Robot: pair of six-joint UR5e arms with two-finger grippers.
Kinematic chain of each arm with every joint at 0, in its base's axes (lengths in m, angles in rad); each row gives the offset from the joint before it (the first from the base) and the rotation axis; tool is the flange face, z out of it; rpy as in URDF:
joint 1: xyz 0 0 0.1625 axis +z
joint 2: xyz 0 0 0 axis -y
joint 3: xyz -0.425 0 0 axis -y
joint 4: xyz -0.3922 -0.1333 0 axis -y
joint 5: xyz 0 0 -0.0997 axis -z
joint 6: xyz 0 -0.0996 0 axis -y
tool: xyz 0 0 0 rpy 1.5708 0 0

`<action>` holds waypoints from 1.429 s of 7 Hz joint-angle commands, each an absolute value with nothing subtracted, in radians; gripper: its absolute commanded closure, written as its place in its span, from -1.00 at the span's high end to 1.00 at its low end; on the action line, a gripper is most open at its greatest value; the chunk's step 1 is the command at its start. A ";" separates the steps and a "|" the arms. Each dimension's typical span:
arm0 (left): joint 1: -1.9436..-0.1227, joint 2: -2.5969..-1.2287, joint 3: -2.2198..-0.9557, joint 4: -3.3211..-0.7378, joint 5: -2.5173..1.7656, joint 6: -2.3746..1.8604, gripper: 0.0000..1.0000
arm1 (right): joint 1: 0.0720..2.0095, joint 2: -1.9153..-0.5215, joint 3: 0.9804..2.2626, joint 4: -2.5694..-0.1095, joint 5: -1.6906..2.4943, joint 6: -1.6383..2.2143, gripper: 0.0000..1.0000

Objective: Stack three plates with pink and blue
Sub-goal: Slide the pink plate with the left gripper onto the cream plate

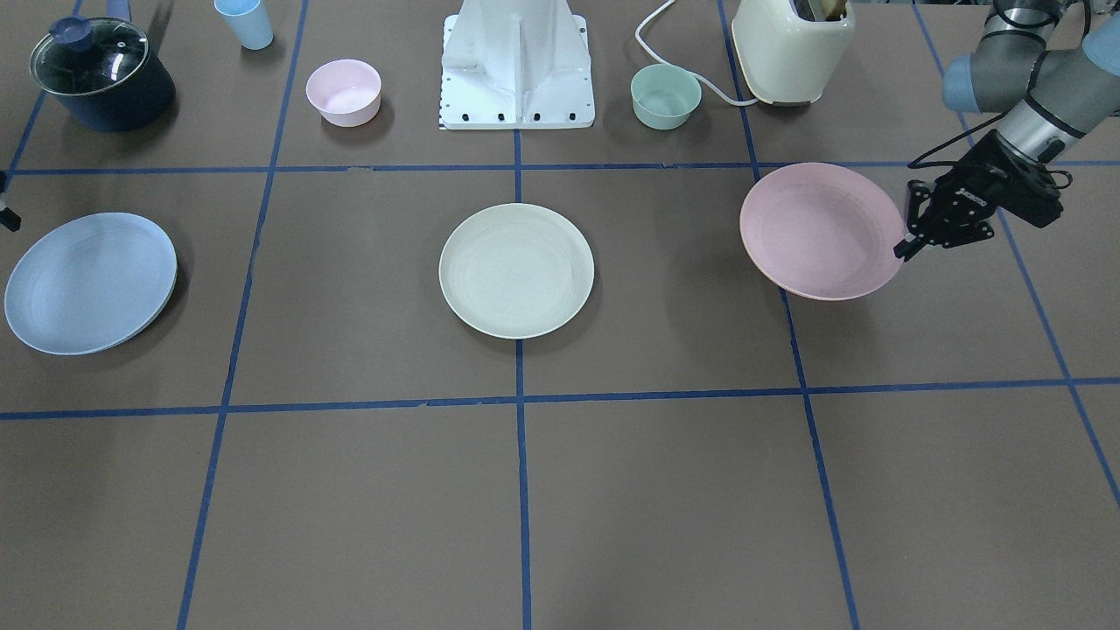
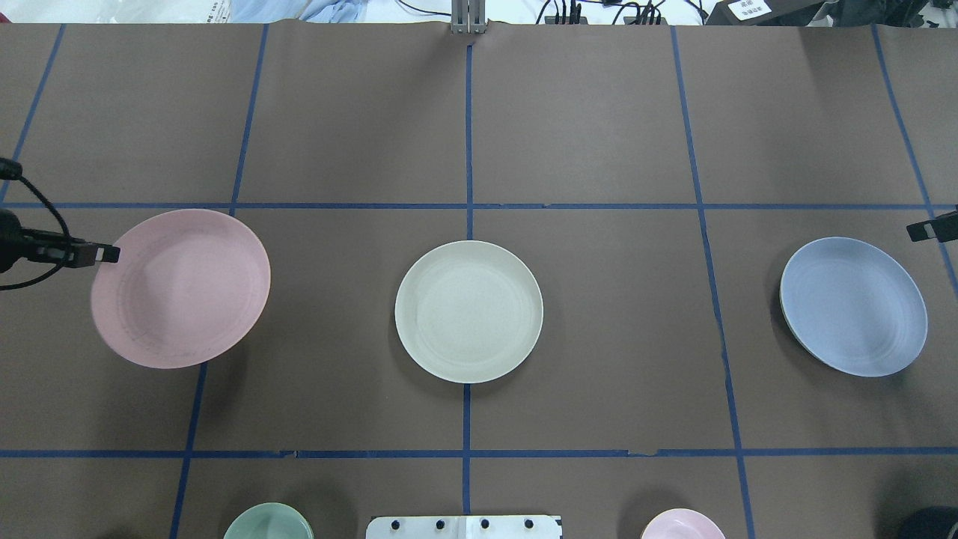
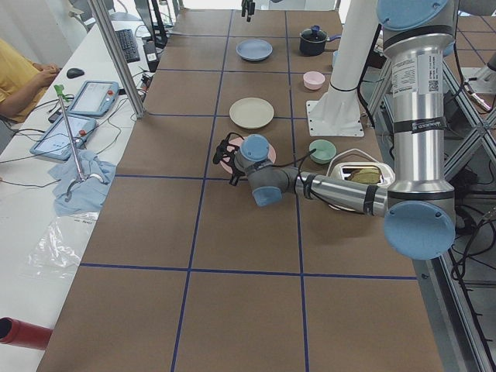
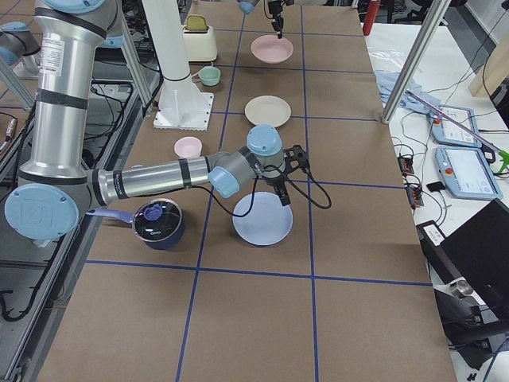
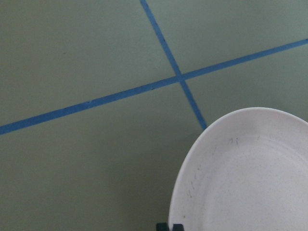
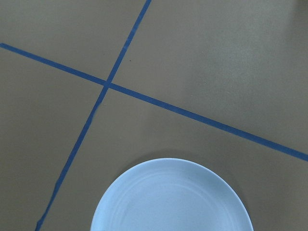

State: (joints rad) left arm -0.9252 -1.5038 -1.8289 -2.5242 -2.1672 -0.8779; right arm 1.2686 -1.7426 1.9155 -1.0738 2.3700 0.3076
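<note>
The pale pink plate [image 1: 818,229] [image 2: 183,288] is on the robot's left side, held a little above the table with its shadow offset beneath. My left gripper [image 1: 903,248] [image 2: 112,254] is shut on its outer rim; the left wrist view shows the fingertips [image 5: 169,227] pinching the rim of the plate [image 5: 250,183]. The cream-white plate [image 1: 516,269] [image 2: 468,311] lies flat at the table's centre. The pale blue plate [image 1: 90,282] [image 2: 853,305] lies on the robot's right side. My right gripper [image 2: 913,230] [image 1: 7,219] hovers just outside its rim, apart from it; no fingertips show in the right wrist view.
Along the robot's side stand a small pink bowl [image 1: 343,91], a small mint-green bowl [image 1: 666,95], a lidded dark pot [image 1: 101,74], a pale blue cup [image 1: 245,22], a cream toaster [image 1: 792,48] and the white robot base [image 1: 516,66]. Blue tape lines grid the brown table.
</note>
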 commanded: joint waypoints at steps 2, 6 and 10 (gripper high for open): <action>-0.634 -1.835 -1.861 -2.246 -1.929 -1.217 -1.00 | 1.269 -1.741 1.914 -1.074 2.370 0.307 1.00; -0.517 -2.016 -1.712 -2.175 -1.825 -1.292 -1.00 | 1.269 -1.741 1.913 -1.074 2.370 0.307 1.00; -0.517 -2.042 -1.684 -2.178 -1.827 -1.273 1.00 | 1.269 -1.741 1.908 -1.074 2.370 0.307 1.00</action>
State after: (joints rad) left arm -0.5161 -2.0398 -1.6793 -2.1777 -1.8256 -1.2816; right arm 1.2686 -1.7400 1.9091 -1.0736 2.3700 0.3068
